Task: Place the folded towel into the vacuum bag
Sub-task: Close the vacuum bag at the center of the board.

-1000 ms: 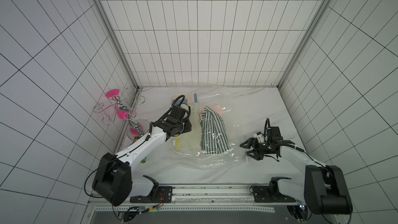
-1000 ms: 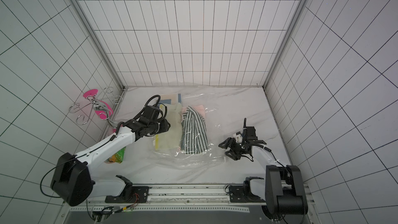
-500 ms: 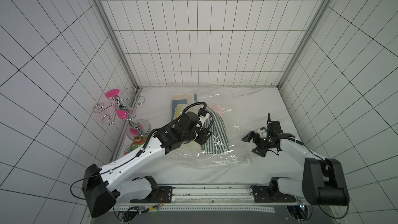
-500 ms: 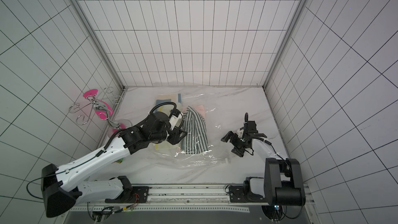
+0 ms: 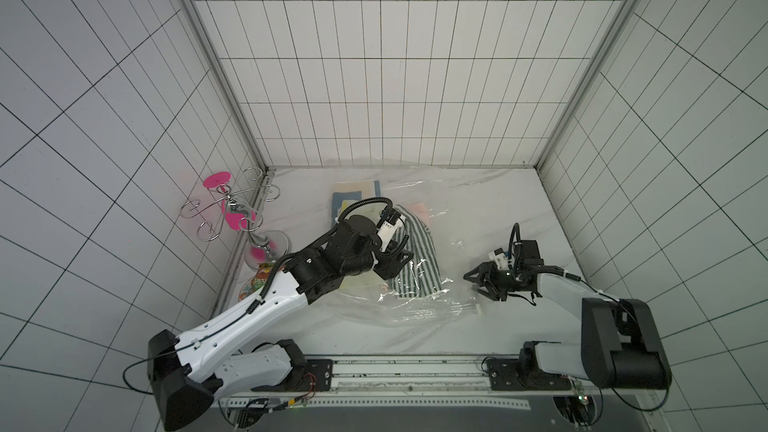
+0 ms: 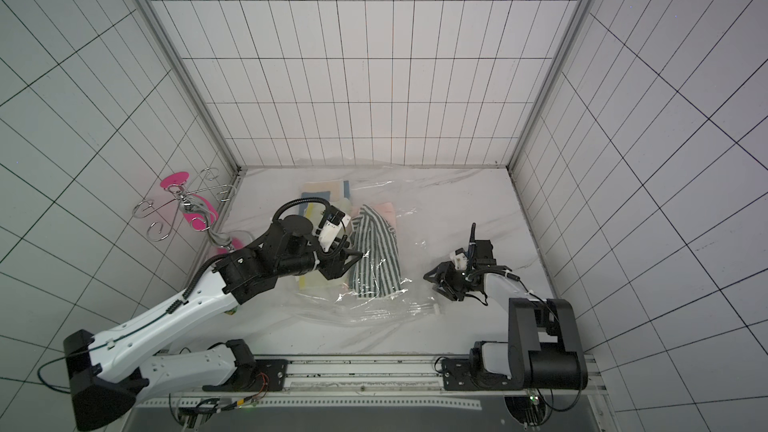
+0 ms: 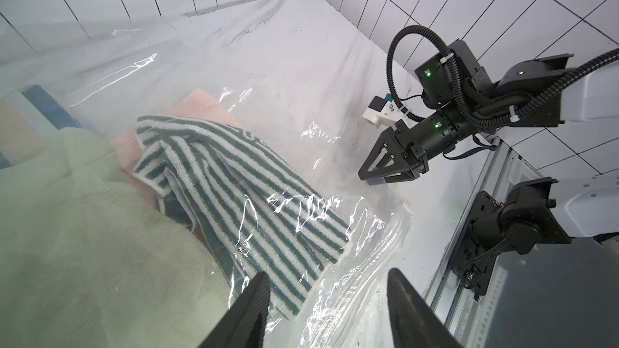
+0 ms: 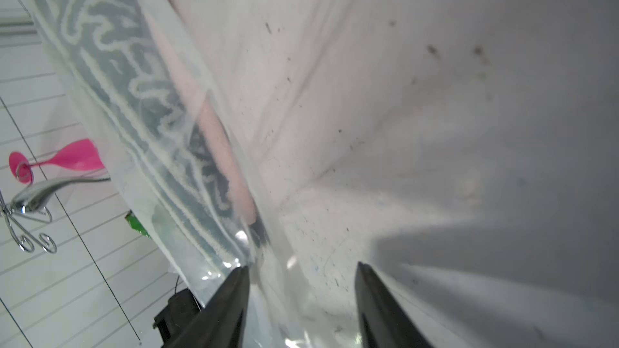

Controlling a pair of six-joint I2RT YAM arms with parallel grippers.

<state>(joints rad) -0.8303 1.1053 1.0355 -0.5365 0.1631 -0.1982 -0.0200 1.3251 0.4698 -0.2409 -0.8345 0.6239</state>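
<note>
Near the middle of the table, the vacuum bag [image 5: 455, 218] lies flat and crinkly, with its white zip strip [image 5: 471, 308] showing at the near-right corner. The green-striped towel [image 5: 419, 268] looks to be inside it under the shiny film, a bit rumpled, beside a pale green towel [image 7: 83, 229] and a pink towel [image 7: 201, 102].

The left gripper [image 7: 326, 274] hovers over the striped towel's near end, jaws spread with nothing between them. It's well above the film. The right gripper [image 8: 301, 266] sits low at the bag's right edge, jaws apart with film running between them, not clamped as far as the views show.

So the step looks like the right gripper closing on the bag's edge. The left arm should stay clear above the bag so a fingertip doesn't snag the film and drag the towel out. The right one should close on the edge and hold it, since that plastic probably slides.
</note>
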